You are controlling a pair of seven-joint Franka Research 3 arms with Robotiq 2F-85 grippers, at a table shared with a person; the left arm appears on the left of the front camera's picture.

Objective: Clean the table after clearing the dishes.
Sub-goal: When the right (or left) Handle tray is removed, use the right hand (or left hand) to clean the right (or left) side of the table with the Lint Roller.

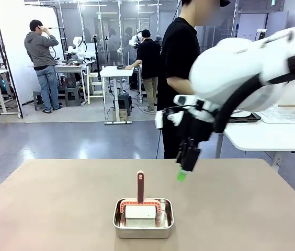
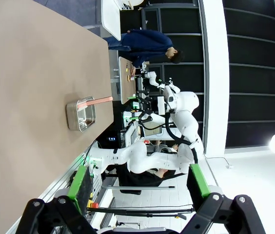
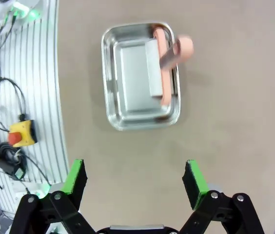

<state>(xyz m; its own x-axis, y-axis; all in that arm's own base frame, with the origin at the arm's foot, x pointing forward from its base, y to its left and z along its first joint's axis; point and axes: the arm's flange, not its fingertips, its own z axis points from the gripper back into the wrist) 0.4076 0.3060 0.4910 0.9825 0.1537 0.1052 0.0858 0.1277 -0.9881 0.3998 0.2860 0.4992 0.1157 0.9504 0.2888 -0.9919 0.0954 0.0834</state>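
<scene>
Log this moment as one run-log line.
right gripper: open, empty, above table near steel pan | left gripper: open, empty | pink-handled brush: standing in pan | person: at far side

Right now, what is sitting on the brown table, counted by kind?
Small steel pan: 1
Pink-handled scrubber with a white pad, standing in the pan: 1
Total on the table: 2
</scene>
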